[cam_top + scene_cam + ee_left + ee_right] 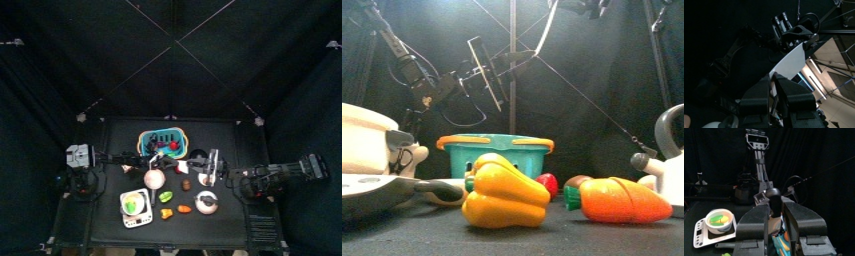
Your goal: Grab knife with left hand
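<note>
**Left gripper closed on the knife blade, held in the air**

The left gripper has its two jaws drawn in against the pale blade of the knife, one on each side, so the tip end of the blade is pinched between them. The knife is off the table, up in the air between the two arms, above the things laid out below. Its other end is in the right gripper, whose jaws are clamped on the dark handle. From the table's front edge the blade shows as a tilted whitish strip high up, just right of the middle, above a teal basket. In front of the basket lie a yellow pepper and an orange carrot, near each other on the black table.
</note>
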